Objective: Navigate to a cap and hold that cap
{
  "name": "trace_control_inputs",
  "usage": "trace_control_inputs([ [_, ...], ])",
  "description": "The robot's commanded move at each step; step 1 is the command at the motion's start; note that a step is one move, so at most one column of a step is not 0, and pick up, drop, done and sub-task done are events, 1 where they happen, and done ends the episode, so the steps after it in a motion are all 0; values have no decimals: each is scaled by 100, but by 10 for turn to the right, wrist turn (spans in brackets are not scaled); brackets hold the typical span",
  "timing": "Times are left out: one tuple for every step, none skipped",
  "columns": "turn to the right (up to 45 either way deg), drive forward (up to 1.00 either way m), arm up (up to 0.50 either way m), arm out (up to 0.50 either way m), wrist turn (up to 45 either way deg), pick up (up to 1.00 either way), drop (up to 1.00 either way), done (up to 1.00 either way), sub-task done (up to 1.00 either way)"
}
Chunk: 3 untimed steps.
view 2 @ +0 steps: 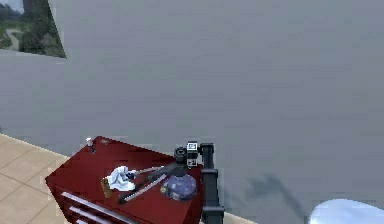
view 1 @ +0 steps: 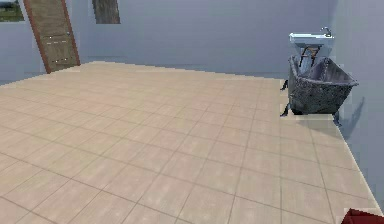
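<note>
A rounded blue-grey blob [view 2: 180, 187], shaped like a cap, lies on the top of a dark red cabinet [view 2: 75, 172] in the arm side view. The arm's dark bar [view 2: 210, 195] rises beside the cabinet's right end. My gripper [view 2: 181, 156] stands at the bar's far end, just above the blob in the picture. The cabinet top and wall lie behind it, so I cannot tell whether it holds anything. I cannot tell whether it touches the blob.
On the cabinet also lie a white crumpled thing [view 2: 121, 178], a long dark tool [view 2: 145, 185] and a small grey item [view 2: 90, 145]. A white rounded object [view 2: 345, 212] sits at the lower right. Ahead are tiled floor [view 1: 150, 140], a wooden door [view 1: 52, 35] and a grey tub [view 1: 318, 88].
</note>
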Motion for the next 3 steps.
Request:
trace_control_inputs([
  [0, 0, 0, 0, 450, 0, 0, 0, 0],
  [0, 0, 0, 0, 390, 0, 0, 0, 0],
  [0, 0, -30, 0, 0, 0, 0, 0, 0],
])
